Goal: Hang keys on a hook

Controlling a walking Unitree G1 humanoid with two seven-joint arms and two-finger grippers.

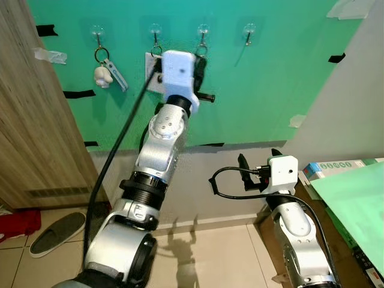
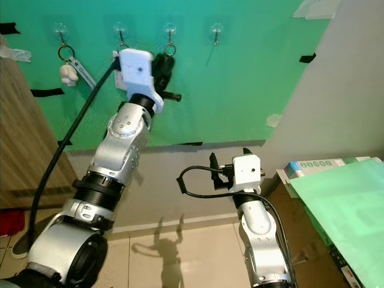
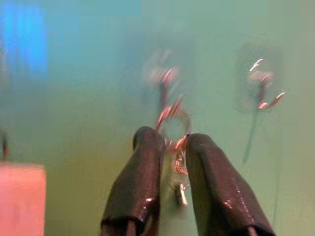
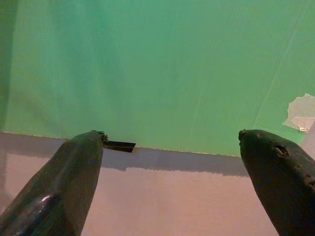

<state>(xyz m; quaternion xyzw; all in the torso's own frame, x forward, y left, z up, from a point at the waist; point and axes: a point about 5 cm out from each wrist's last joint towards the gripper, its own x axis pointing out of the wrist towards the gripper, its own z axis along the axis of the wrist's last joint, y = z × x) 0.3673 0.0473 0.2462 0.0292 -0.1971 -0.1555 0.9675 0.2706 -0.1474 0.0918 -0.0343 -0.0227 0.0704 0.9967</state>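
Four clear hooks run along the top of a green board (image 1: 252,84). My left gripper (image 1: 200,63) is raised to the third hook (image 1: 203,30) and is shut on the keys (image 3: 178,169). Their metal ring (image 3: 173,127) sticks out past the fingertips, and its top appears looped over that hook. The wrist view is blurred. The first hook (image 1: 97,31) carries another key set (image 1: 107,71) with a white charm and a blue tag. A ring (image 1: 156,49) hangs on the second hook, partly behind my wrist. The fourth hook (image 1: 249,30) is bare. My right gripper (image 1: 258,157) is held low and open.
A wooden cabinet (image 1: 30,120) stands at the left, with a slipper (image 1: 57,233) and a red cloth (image 1: 15,223) on the tiled floor beside it. A grey wall corner (image 1: 342,108) and a box under a green sheet (image 1: 354,192) close off the right.
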